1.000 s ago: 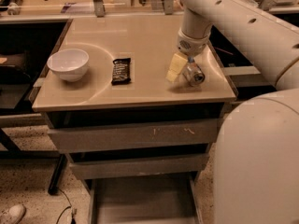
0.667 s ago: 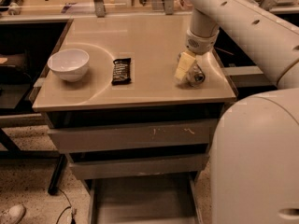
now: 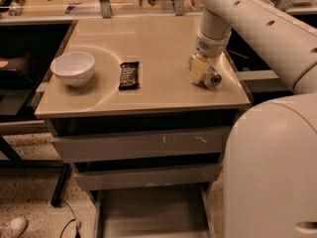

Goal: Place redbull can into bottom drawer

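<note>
The bottom drawer (image 3: 148, 214), lowest of three, stands pulled out at bottom centre, grey floor exposed. On the tabletop (image 3: 148, 43): one white bowl (image 3: 73, 67) at left, one candy bar (image 3: 129, 75) near it, and one redbull can (image 3: 214, 81) lying at right against the gripper (image 3: 202, 72). Whether the gripper grasps the can cannot be told.

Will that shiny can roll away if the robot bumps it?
Probably, yes. The redbull can lies on its side near the edge of the table, so a nudge might roll it off. Its smooth metal looks slippery, and thin walls may dent. The gripper sits right at it.
</note>
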Controlling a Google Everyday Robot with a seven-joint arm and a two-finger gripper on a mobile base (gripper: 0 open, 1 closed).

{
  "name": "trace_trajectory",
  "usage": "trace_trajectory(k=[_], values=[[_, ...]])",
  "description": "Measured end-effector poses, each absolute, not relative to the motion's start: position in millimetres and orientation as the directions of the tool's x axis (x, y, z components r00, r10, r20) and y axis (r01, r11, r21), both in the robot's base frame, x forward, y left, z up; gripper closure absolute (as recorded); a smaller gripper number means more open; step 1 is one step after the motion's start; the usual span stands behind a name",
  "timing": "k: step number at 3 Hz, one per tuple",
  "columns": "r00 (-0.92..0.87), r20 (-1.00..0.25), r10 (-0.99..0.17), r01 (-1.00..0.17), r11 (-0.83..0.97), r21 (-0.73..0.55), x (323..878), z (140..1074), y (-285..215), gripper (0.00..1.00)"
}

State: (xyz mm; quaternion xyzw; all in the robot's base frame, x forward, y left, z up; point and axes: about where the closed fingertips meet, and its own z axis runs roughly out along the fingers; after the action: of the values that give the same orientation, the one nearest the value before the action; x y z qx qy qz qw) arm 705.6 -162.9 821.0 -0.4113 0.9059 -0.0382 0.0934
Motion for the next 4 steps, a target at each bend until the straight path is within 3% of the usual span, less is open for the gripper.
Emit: trace_trajectory(k=[2, 3, 4], values=[[-0.644, -0.138, -0.752, -0.738, 0.659, -0.146, 705.6, 821.0, -162.9, 0.88], [-0.629, -0.129, -0.766, -0.748, 0.642, -0.167, 689.7, 832.1, -165.2, 1.00], [-0.675, -0.085, -0.733, -0.717, 0.679, -0.159, 648.7, 840.7, -182.2, 1.00]])
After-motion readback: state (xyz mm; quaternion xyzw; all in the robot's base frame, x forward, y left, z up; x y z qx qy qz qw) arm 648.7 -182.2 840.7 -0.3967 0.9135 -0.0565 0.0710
